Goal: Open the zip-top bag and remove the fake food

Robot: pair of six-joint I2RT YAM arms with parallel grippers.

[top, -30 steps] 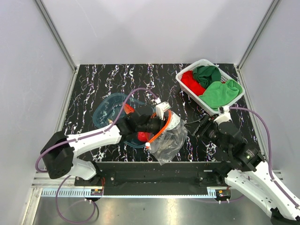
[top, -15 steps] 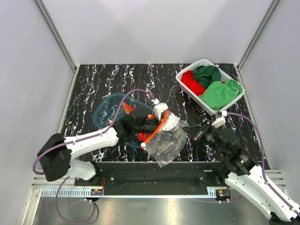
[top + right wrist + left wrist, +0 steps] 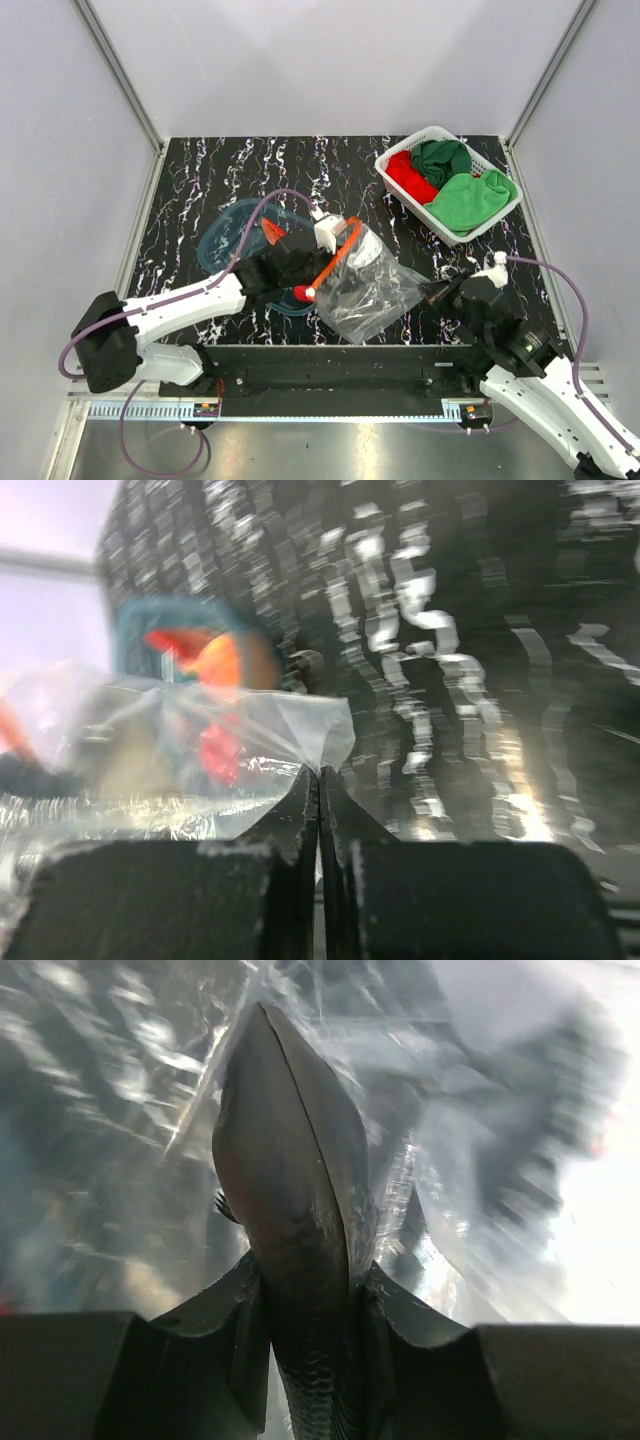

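The zip-top bag [image 3: 368, 288] is a clear crinkly bag stretched between both arms, its orange-red zip strip [image 3: 332, 260] on the left side. My left gripper [image 3: 328, 252] is shut on the zip edge; in the left wrist view its fingers [image 3: 300, 1160] stay slightly apart amid plastic. At the bag's right corner [image 3: 325, 735], my right gripper [image 3: 433, 290] is shut on the plastic, jaws tight together [image 3: 320, 775]. One piece of fake food, a red fruit [image 3: 300, 293], shows beside the zip's lower end. Whether it lies in the bag or behind it I cannot tell. A red-orange piece [image 3: 225, 660] sits in the tub.
A translucent blue tub [image 3: 228, 243] lies left of the bag, partly under my left arm, with a red-orange piece [image 3: 272, 233] in it. A white basket [image 3: 400, 152] of red and green cloths stands at the back right. Grey walls enclose the black marbled table [image 3: 250, 170].
My right gripper has shut on the bag's right corner and drawn back to the right. The bag, which hung crumpled, is now pulled out flatter. My left gripper has shifted slightly left.
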